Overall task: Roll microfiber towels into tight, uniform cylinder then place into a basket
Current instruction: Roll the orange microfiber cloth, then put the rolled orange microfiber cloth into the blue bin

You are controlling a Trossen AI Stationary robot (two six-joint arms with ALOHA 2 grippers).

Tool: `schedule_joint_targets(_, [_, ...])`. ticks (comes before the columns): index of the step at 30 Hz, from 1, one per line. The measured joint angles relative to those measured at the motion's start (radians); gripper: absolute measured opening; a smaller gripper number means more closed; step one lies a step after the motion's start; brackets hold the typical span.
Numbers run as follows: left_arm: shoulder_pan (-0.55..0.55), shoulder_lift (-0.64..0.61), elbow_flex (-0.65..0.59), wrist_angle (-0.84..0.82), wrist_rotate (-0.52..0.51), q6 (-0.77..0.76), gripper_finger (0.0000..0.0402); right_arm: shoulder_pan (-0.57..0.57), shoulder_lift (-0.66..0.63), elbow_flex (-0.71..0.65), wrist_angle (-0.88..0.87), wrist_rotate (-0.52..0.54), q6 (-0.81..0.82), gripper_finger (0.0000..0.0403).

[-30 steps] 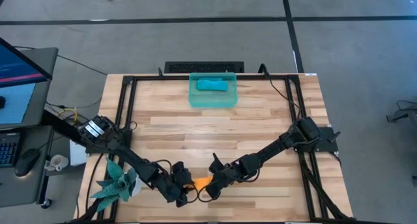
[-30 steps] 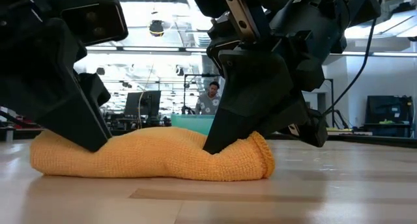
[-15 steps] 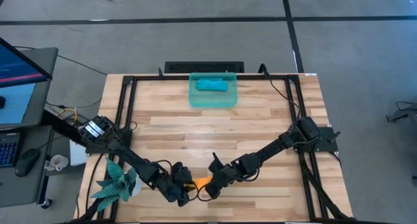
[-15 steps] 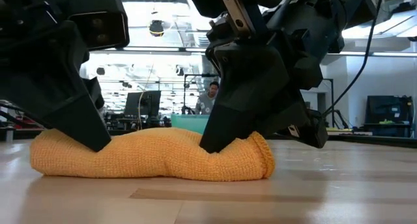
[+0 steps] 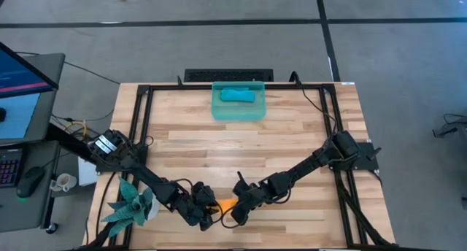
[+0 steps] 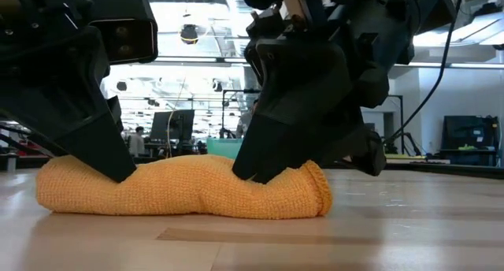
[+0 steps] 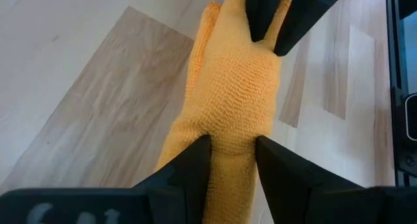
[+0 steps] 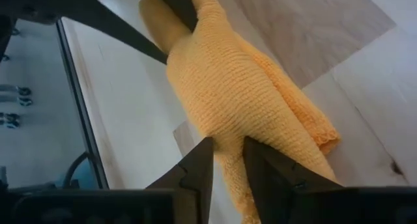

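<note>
Taking the rolled orange towel (image 6: 185,188) as landmark: the spiky plant figure (image 5: 131,205) stands well to its left. The left gripper (image 5: 205,214) pinches the roll's left part, the right gripper's fingers are part open at its right part. Far beyond it, the basket (image 5: 238,111) holds the teal towel (image 5: 238,95).

Both arms reach low over the table's near edge, converging toward each other. Left gripper (image 5: 206,213) angled downward, fingers (image 7: 195,162) pinched closed on the orange towel (image 6: 185,188). Right gripper (image 5: 232,211) likewise angled downward just beside it, fingers (image 8: 199,162) part open at the same towel's other end. Wrists nearly meet, grippers close but apart
</note>
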Motion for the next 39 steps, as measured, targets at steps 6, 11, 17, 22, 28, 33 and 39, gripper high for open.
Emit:
schedule_joint_targets(6, [0.000,0.000,0.000,0.002,0.000,-0.001,0.0123,0.001,-0.030,-0.003,-0.013,-0.003,-0.064,0.0113])
schedule_joint_targets(11, [0.000,0.000,0.000,0.007,0.000,-0.005,0.0123,0.006,-0.098,-0.007,-0.111,0.005,-0.137,0.0112])
schedule_joint_targets(17, [0.005,0.000,-0.001,0.010,0.006,-0.019,0.0123,0.051,-0.197,-0.007,-0.305,0.115,-0.192,0.0112])
schedule_joint_targets(22, [0.005,0.000,-0.001,0.011,0.006,-0.024,0.0123,0.139,-0.220,-0.006,-0.396,0.251,-0.187,0.0112])
schedule_joint_targets(28, [0.005,0.000,-0.001,0.011,0.006,-0.024,0.0123,0.184,-0.220,-0.005,-0.315,0.286,-0.186,0.0112])
schedule_joint_targets(33, [0.005,0.000,-0.001,0.011,-0.002,-0.024,0.0123,0.142,-0.221,-0.004,-0.251,0.301,-0.255,0.0132])
schedule_joint_targets(39, [0.005,0.000,-0.001,0.011,-0.002,-0.024,0.0123,0.040,-0.222,-0.003,-0.235,0.231,-0.289,0.0205])
